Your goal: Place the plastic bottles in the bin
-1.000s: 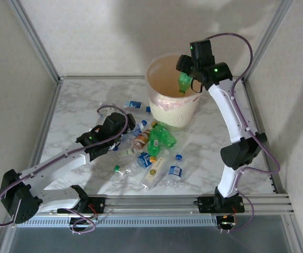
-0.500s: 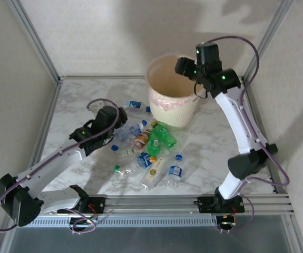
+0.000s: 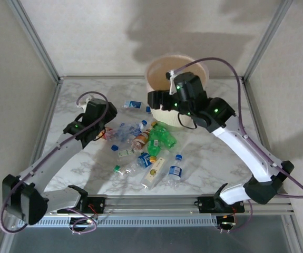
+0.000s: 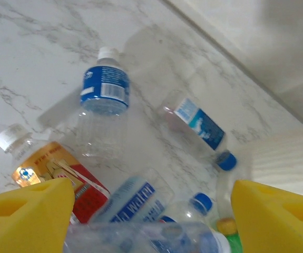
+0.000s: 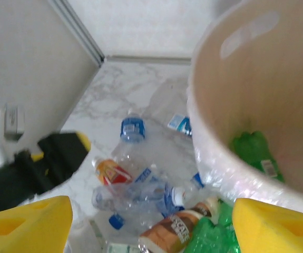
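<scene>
Left end effector open above clear blue-labelled bottles, right end effector open beside cream bin, green bottle inside

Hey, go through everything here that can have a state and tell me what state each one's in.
bin, upright, top open, liner over its rim.
green bottle, already inside the bin.
loose bottles, lying in a pile, caps on where visible.
left claw, open, above the pile.
right claw, open, beside the bin, holding nothing.
</scene>
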